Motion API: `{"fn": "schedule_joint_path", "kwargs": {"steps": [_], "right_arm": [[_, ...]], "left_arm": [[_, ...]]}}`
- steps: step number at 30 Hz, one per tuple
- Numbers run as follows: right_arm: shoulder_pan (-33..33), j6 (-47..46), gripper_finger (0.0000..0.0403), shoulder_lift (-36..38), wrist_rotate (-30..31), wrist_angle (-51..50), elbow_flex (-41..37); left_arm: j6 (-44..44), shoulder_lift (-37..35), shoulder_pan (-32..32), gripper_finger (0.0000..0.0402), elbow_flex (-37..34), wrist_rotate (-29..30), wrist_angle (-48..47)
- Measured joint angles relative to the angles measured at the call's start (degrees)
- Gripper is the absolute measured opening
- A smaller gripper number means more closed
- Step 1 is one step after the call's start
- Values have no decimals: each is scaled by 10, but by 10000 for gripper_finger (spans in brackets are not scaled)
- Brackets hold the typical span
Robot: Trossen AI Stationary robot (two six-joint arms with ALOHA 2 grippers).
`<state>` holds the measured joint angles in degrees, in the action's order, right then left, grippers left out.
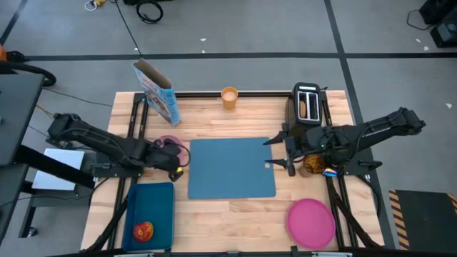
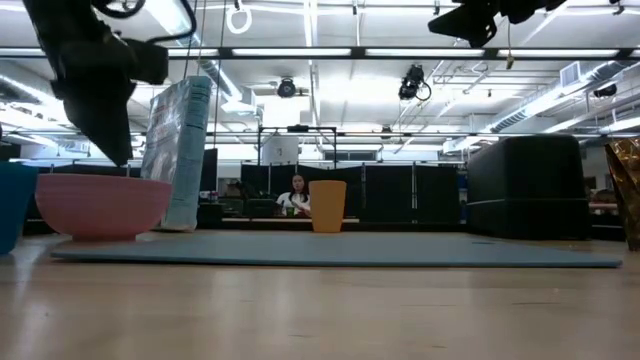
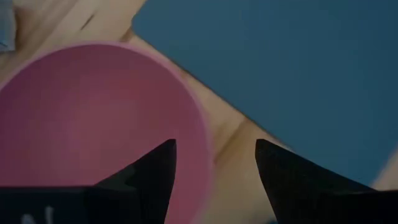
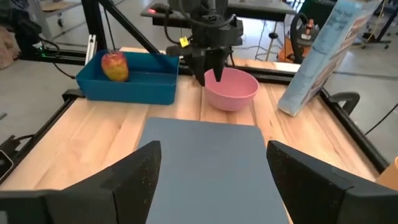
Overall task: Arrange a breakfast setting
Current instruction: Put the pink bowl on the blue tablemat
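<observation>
The blue placemat [image 1: 232,168] lies in the middle of the table. Off its left edge stands the pink bowl [image 4: 231,89], resting on its base on the wood. My left gripper [image 3: 214,155] is open and points steeply down over the bowl [image 3: 93,118], one fingertip over the inside and one outside its rim; it touches nothing. My right gripper [image 4: 214,163] is open and nearly level over the placemat's right edge [image 1: 275,153], with nothing between its fingers. The pink plate [image 1: 311,221] lies at the near right. The orange cup [image 1: 229,98] stands at the far edge.
The blue cereal box [image 1: 156,91] stands at the far left. The black toaster [image 1: 308,105] at the far right holds a toast slice [image 1: 303,107]. A dark-blue tray [image 1: 150,213] at the near left holds the red apple [image 1: 143,230].
</observation>
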<state>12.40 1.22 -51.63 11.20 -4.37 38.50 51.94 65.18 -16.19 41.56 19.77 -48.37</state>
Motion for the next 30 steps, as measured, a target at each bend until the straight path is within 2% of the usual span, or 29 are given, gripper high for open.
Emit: {"fn": "schedule_joint_path", "kwargs": {"steps": [9,13,19,27,30], "right_arm": [[10,-2,300,-31,-3,23,0],[13,-2,300,-36,-5,22,0],[18,-2,300,-36,-8,22,0],[17,-1,300,-35,-7,26,0],[17,0,300,-31,12,34,0]], "left_arm": [[2,82,31,227,0,-1,2],[-3,111,53,206,0,-5,4],[-13,126,64,143,0,-28,10],[-21,125,50,20,3,-41,13],[-20,125,37,14,24,-45,-4]]}}
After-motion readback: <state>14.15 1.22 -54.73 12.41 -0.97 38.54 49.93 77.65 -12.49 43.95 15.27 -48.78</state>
